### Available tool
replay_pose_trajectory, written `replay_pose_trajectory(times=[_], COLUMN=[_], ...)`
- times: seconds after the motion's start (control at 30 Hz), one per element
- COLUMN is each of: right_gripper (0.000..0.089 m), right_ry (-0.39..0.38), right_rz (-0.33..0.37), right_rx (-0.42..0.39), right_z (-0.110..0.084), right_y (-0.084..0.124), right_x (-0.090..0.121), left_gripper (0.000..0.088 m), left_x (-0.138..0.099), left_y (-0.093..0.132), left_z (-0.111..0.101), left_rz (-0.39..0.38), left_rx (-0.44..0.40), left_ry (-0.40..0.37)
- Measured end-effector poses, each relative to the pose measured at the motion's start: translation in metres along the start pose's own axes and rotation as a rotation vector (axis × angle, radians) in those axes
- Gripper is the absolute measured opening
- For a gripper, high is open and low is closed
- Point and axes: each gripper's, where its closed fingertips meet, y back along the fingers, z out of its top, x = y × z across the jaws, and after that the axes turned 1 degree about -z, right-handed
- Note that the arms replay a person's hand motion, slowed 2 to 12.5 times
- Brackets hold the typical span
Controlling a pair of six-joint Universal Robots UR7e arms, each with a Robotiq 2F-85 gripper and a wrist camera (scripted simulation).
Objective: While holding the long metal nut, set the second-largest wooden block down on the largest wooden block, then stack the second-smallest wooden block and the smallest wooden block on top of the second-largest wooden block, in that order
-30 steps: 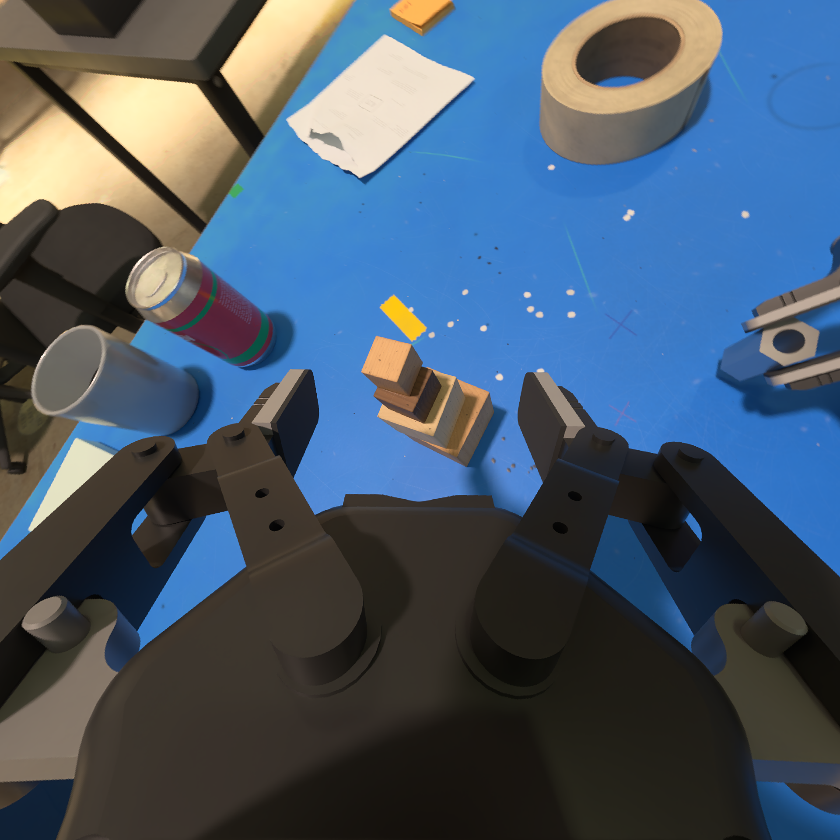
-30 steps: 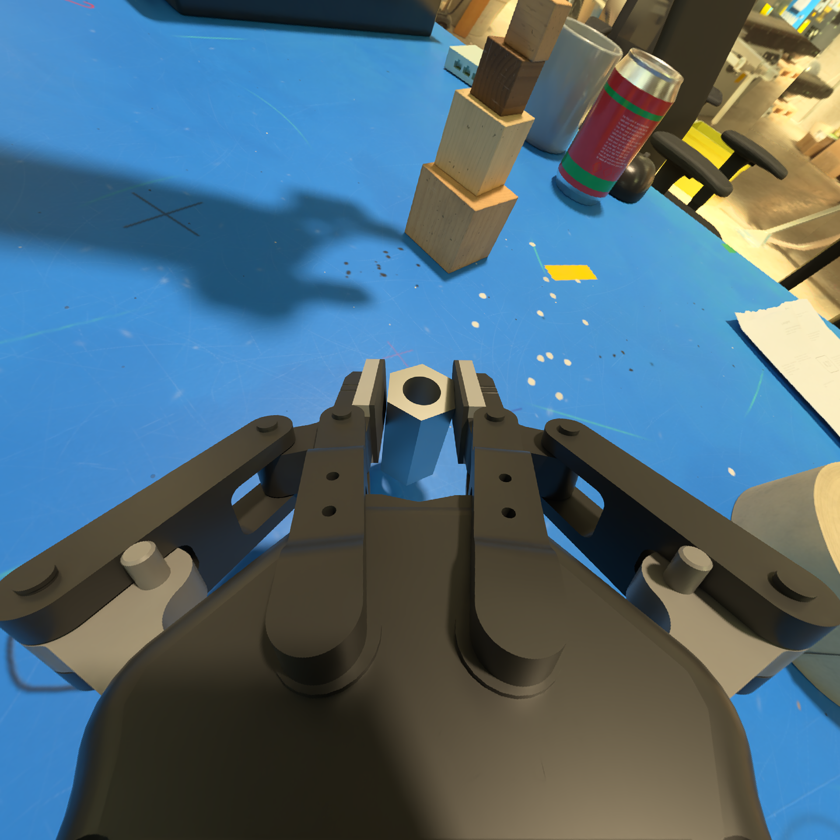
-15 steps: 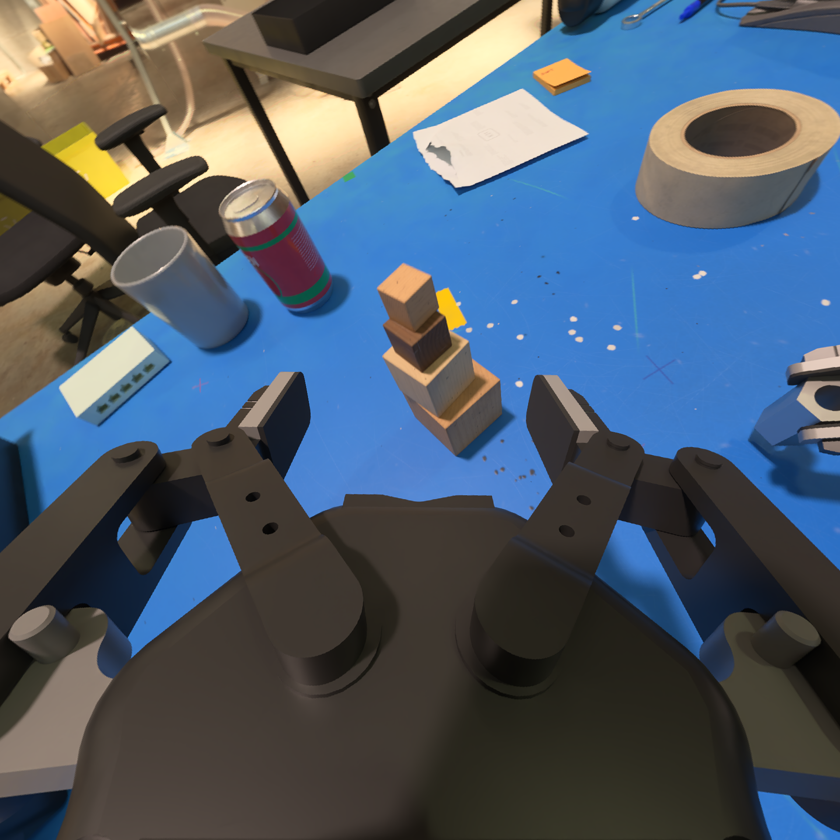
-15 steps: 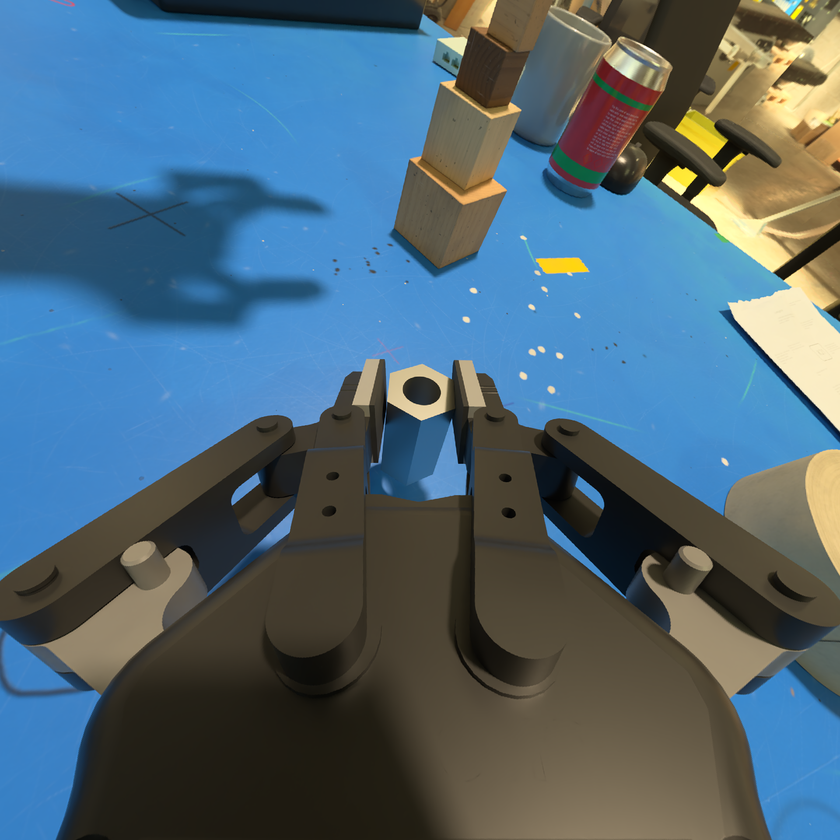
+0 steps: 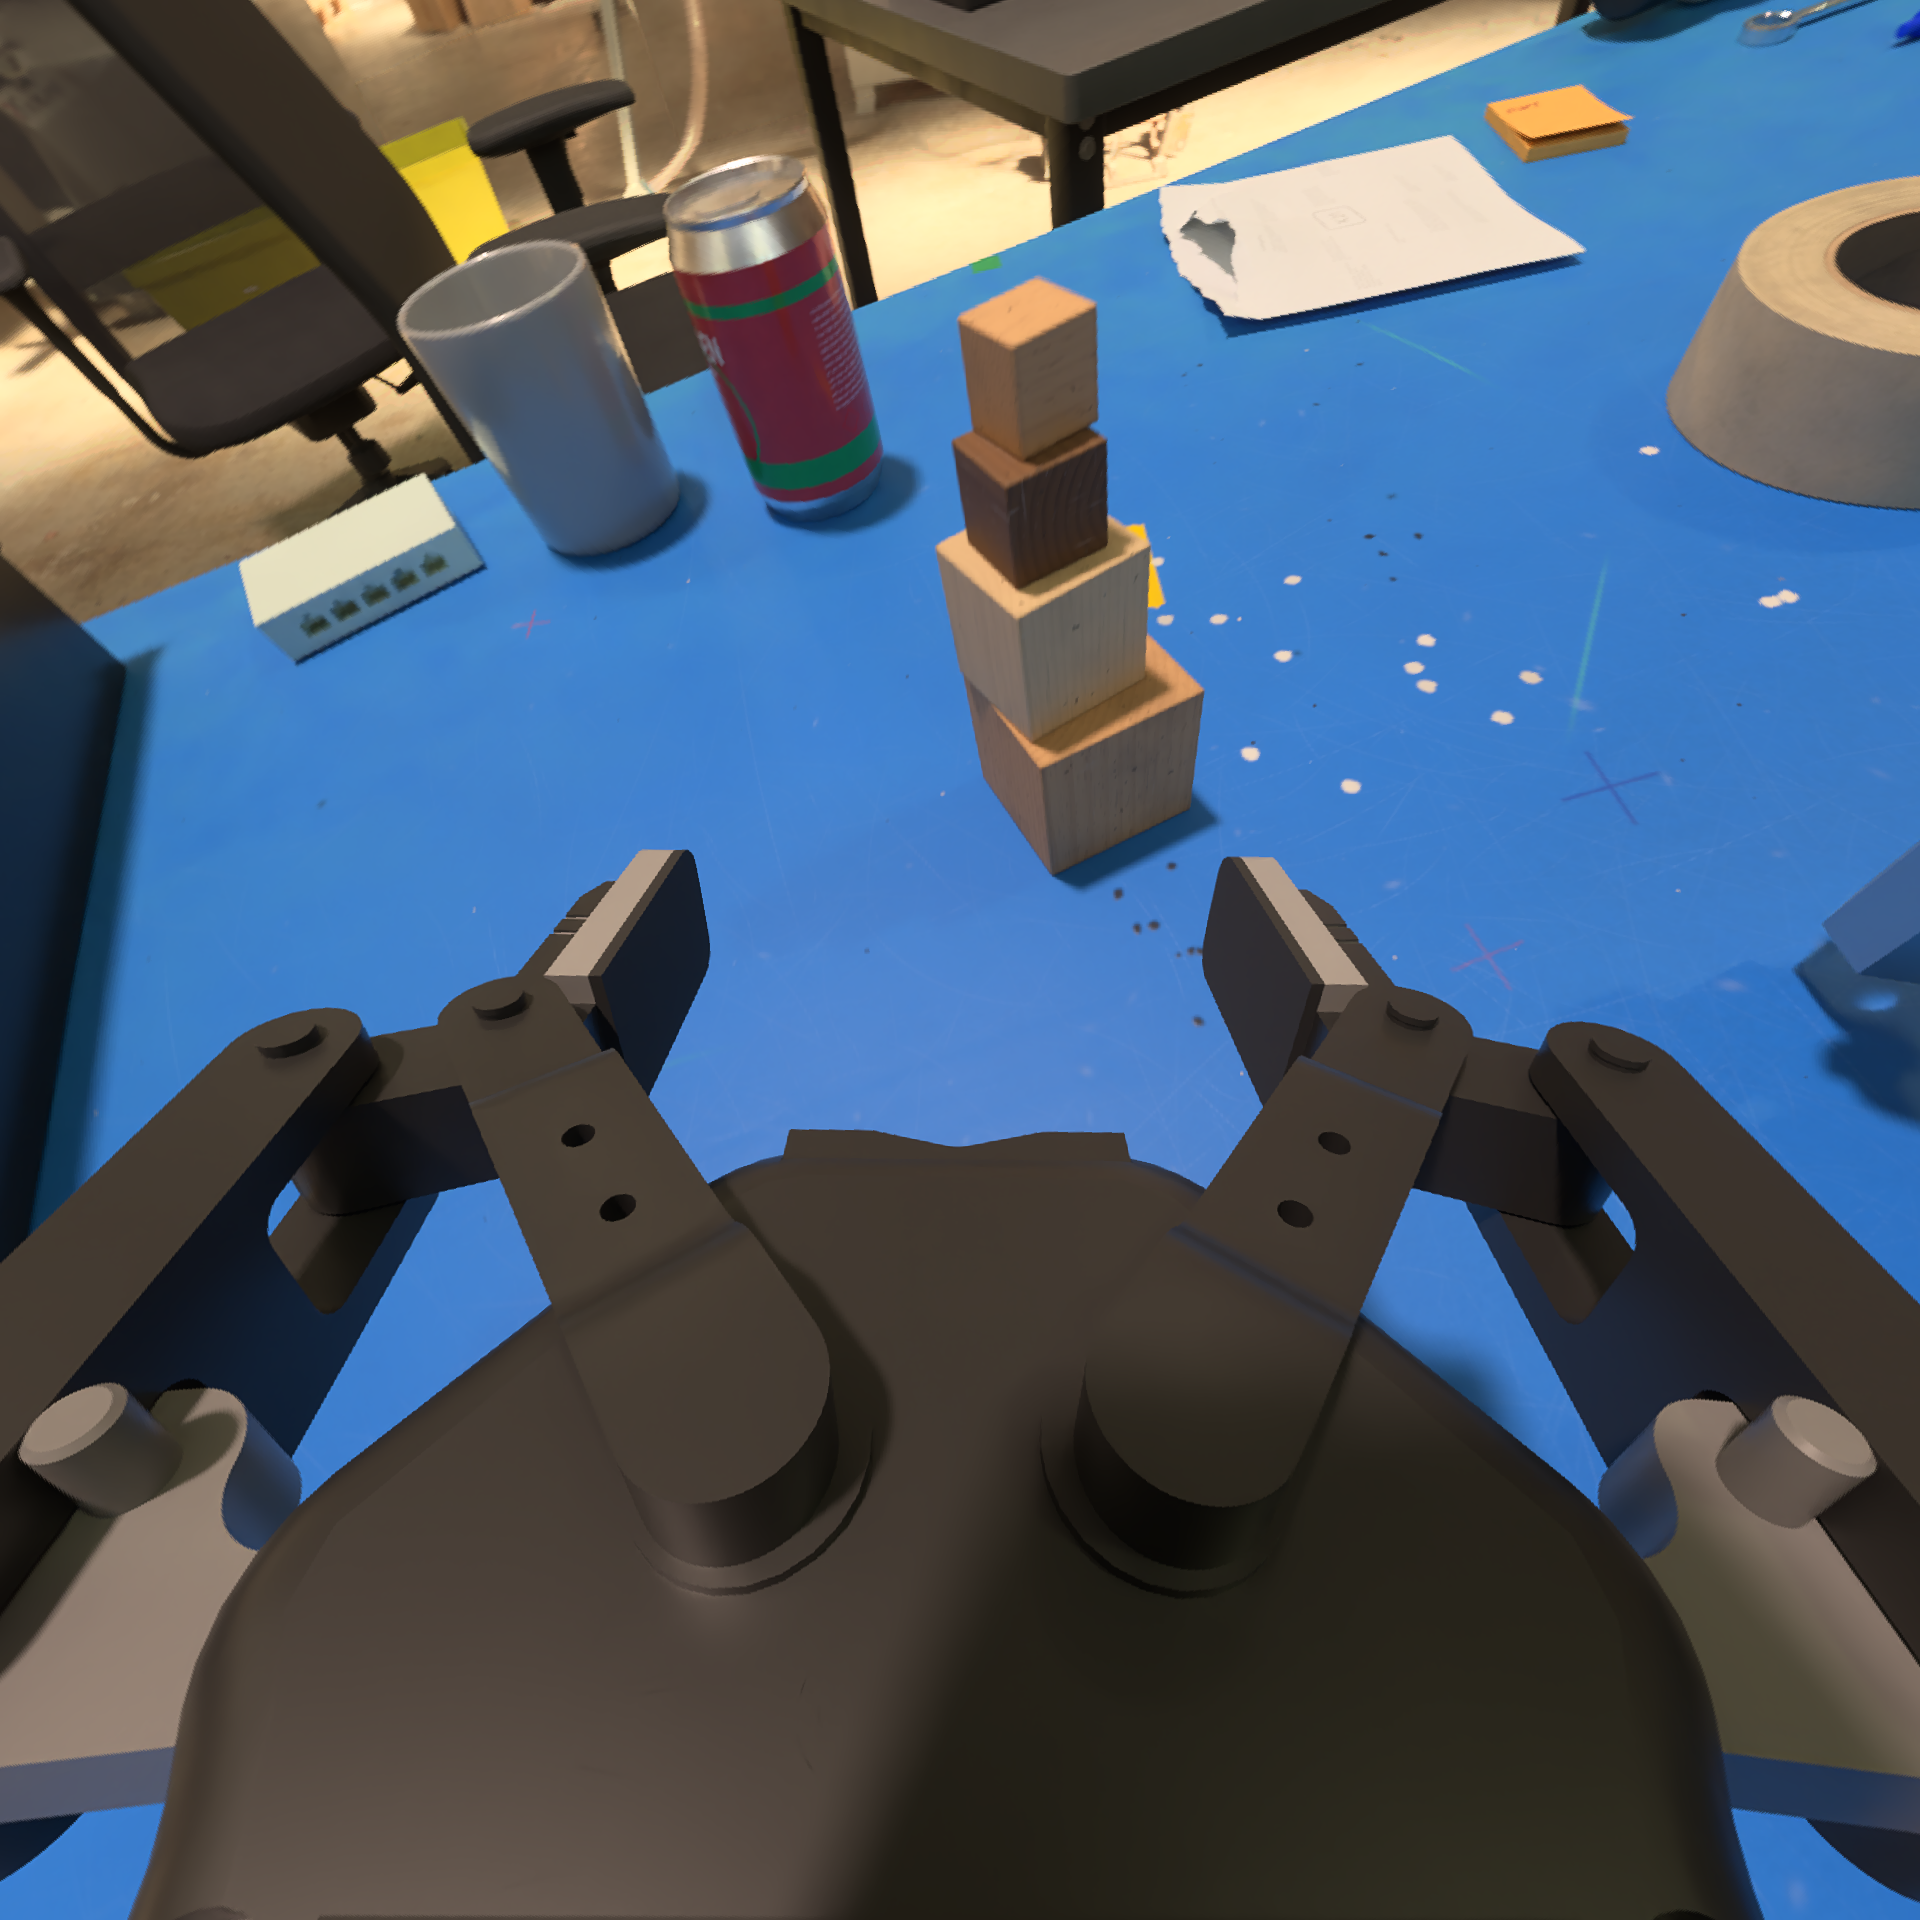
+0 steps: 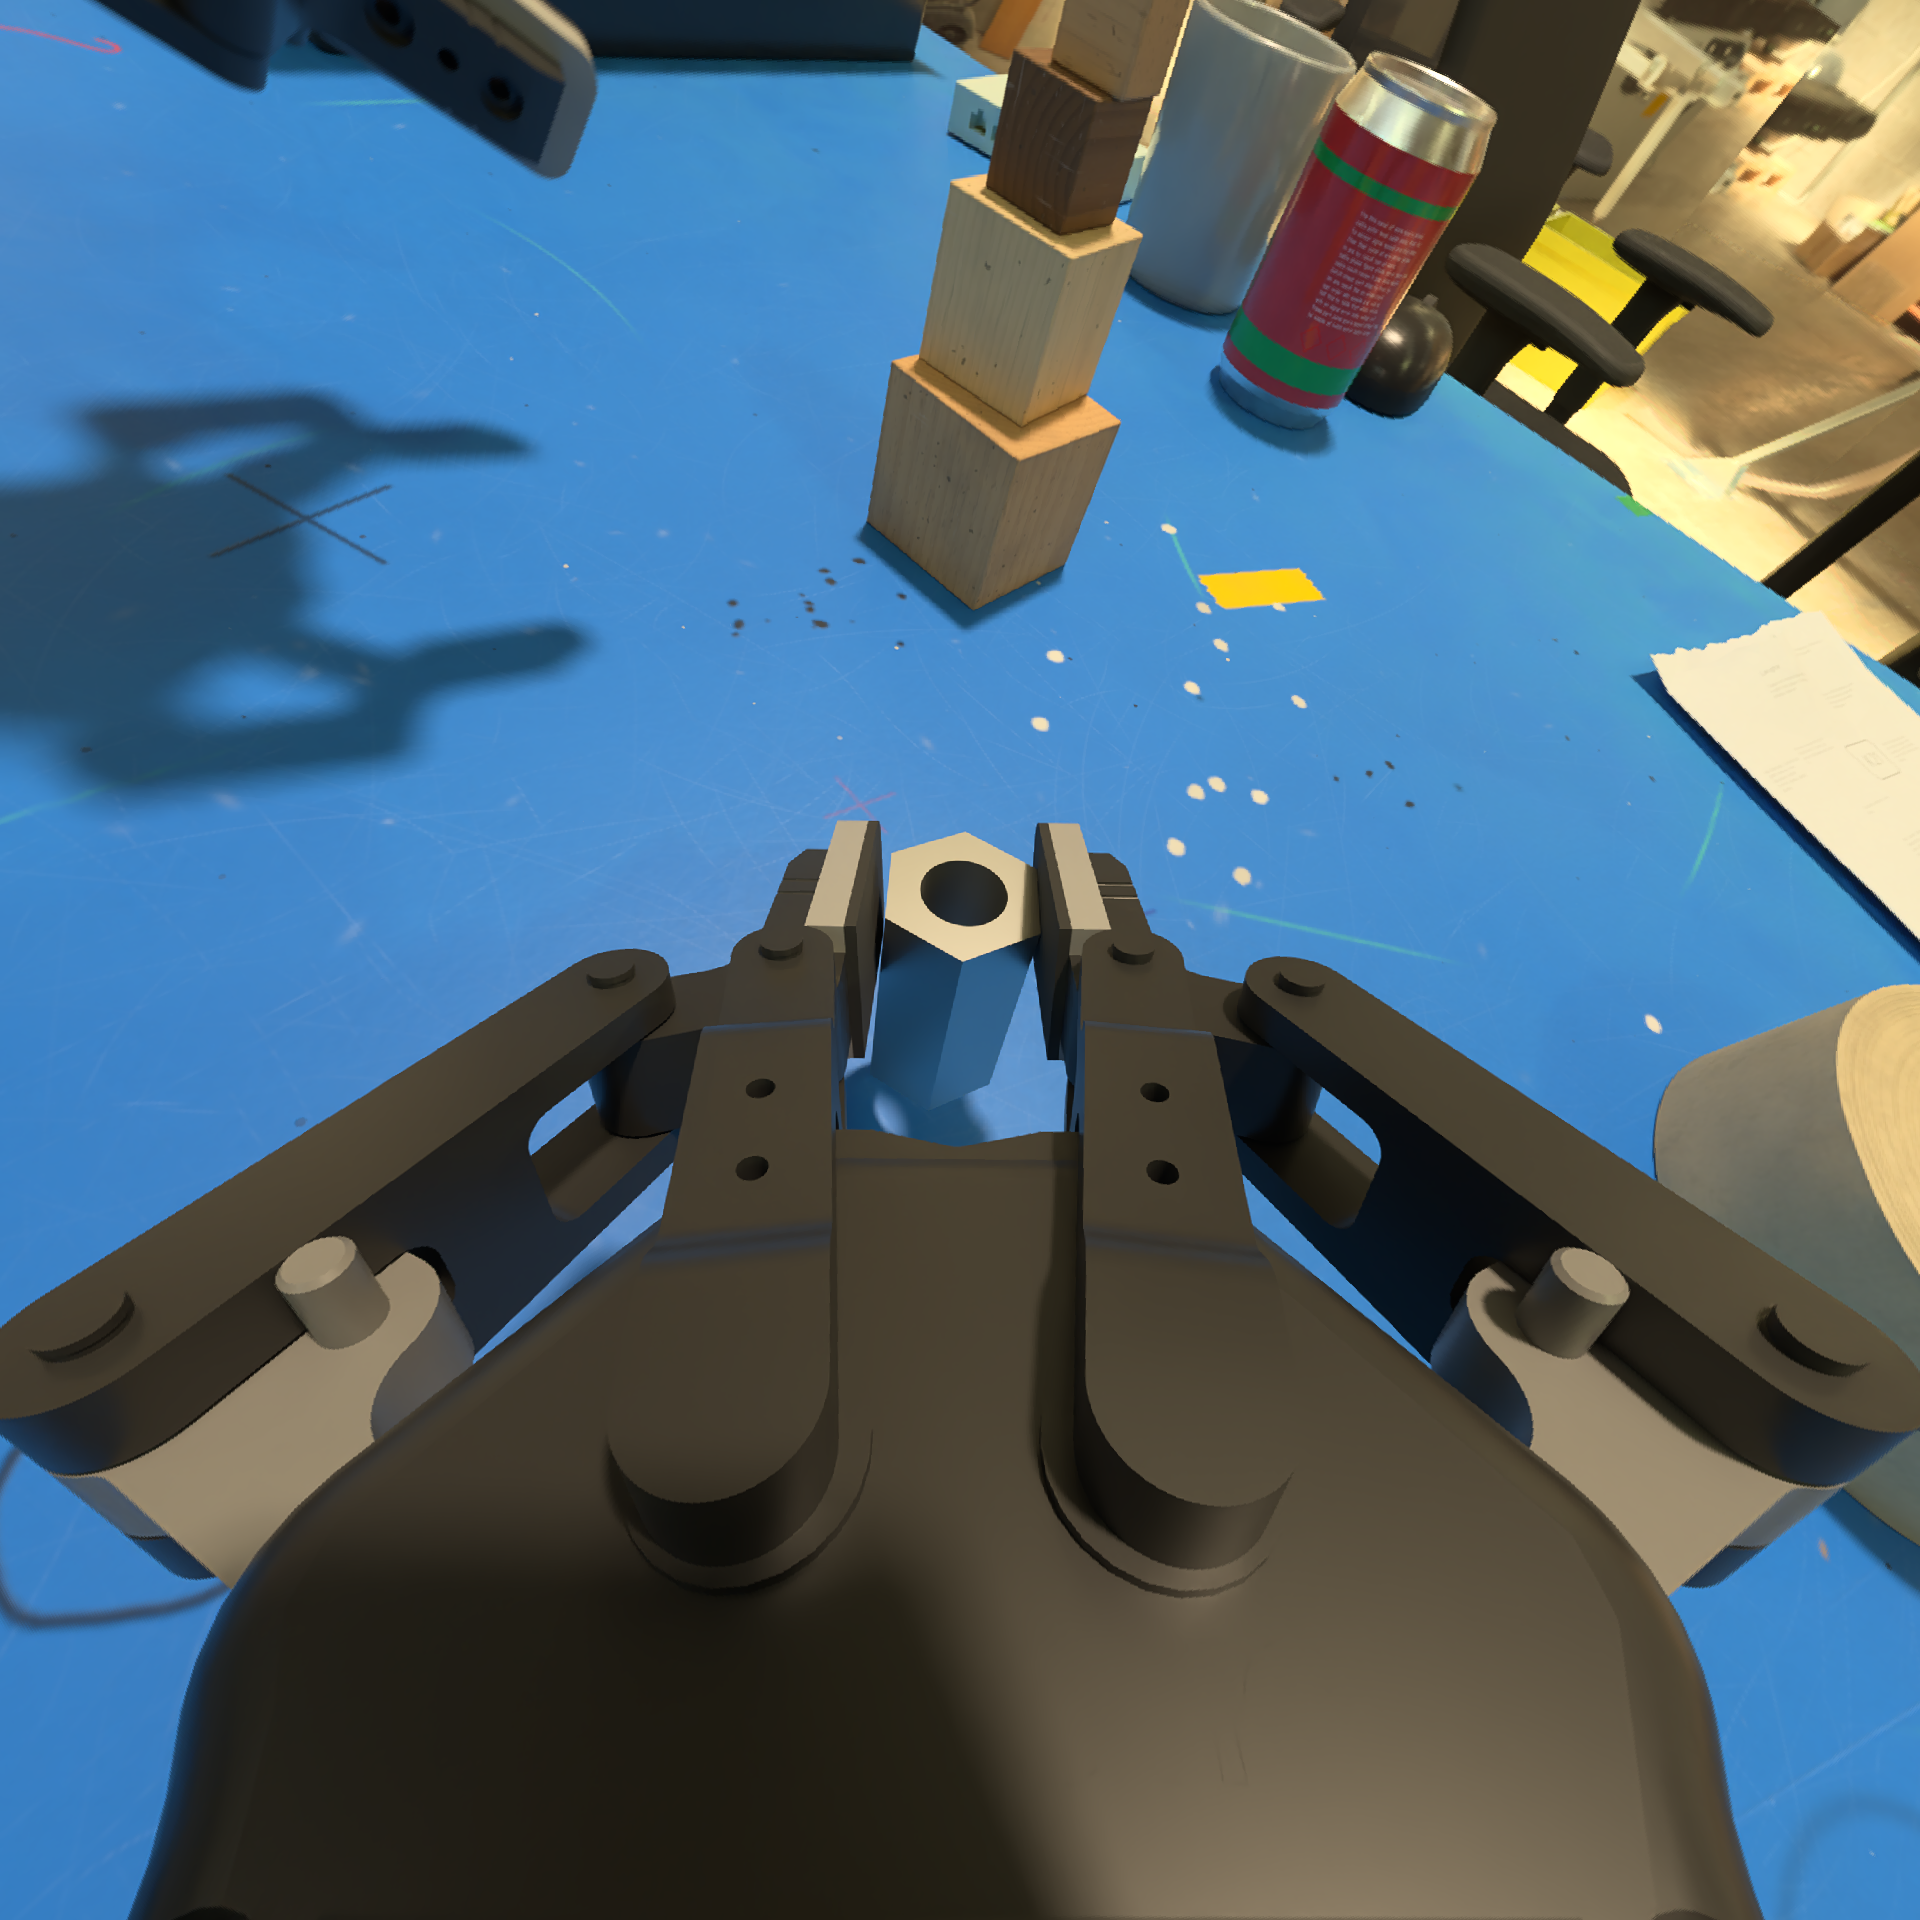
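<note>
Four wooden blocks stand in one upright tower on the blue table. The largest block (image 5: 1101, 769) is at the bottom, then the pale second-largest block (image 5: 1049, 623), the dark brown second-smallest block (image 5: 1034, 509) and the tan smallest block (image 5: 1029, 364) on top. The tower also shows in the right wrist view (image 6: 987, 457), its top cut off. My left gripper (image 5: 956, 935) is open and empty, a little short of the tower and apart from it. My right gripper (image 6: 958, 894) is shut on the long metal nut (image 6: 956, 935), held above the table.
A grey cup (image 5: 540, 395) and a red can (image 5: 779, 332) stand behind the tower near the table edge. A white box (image 5: 353, 571), a torn paper (image 5: 1361, 223), an orange pad (image 5: 1553, 120) and a tape roll (image 5: 1808, 353) lie around. Chairs stand beyond the edge.
My left gripper has pulled back and tilted from looking down on the tower to a lower side view, still open. My right gripper has kept its hold on the nut and shifted slightly.
</note>
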Motion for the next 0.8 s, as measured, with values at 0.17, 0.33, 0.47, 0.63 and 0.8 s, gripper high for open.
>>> replay_pose_trajectory(times=[0.17,0.33,0.47,0.63,0.8], right_gripper=[0.0261,0.0261,0.0261,0.0261,0.0261], right_ry=[-0.020,-0.041,-0.057,-0.073,-0.084], right_rz=[0.001,0.005,0.008,0.012,0.015], right_rx=[0.000,-0.002,-0.006,-0.013,-0.019], right_z=[0.000,0.001,0.002,0.003,0.005], right_y=[0.000,0.000,-0.001,-0.001,-0.001], right_x=[-0.001,-0.002,-0.003,-0.003,-0.003], left_gripper=[0.0824,0.0824,0.0824,0.0824,0.0822], left_x=[-0.002,-0.003,-0.002,0.002,0.004], left_y=[0.006,0.010,0.014,0.018,0.020], left_z=[-0.016,-0.029,-0.037,-0.044,-0.047], left_rz=[0.032,0.055,0.077,0.112,0.131], left_rx=[-0.004,-0.016,-0.028,-0.044,-0.054], left_ry=[0.043,0.075,0.096,0.118,0.127])
